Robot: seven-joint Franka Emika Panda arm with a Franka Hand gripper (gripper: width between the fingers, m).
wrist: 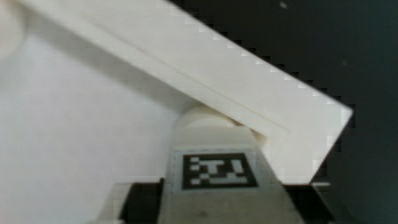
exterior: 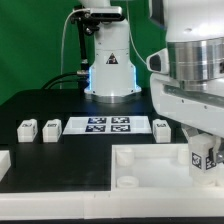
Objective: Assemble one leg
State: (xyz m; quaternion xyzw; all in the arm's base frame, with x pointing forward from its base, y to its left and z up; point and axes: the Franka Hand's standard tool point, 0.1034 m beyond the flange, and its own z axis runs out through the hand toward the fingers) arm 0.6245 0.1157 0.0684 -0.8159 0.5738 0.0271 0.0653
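My gripper (exterior: 203, 158) is shut on a leg (exterior: 203, 155), a small white block with a black-and-white tag facing out. It holds the leg upright over the right front corner of the large white tray-like part (exterior: 140, 170). In the wrist view the leg (wrist: 217, 150) sits between my fingers (wrist: 143, 200), its far end at the tray's raised corner rim (wrist: 267, 90). Three more legs lie on the black table: two at the exterior view's left (exterior: 27, 128) (exterior: 51, 127) and one right of the marker board (exterior: 161, 126).
The marker board (exterior: 107, 126) lies at the middle of the table. The arm's base (exterior: 108, 60) stands behind it. A white part edge (exterior: 4, 160) shows at the exterior view's far left.
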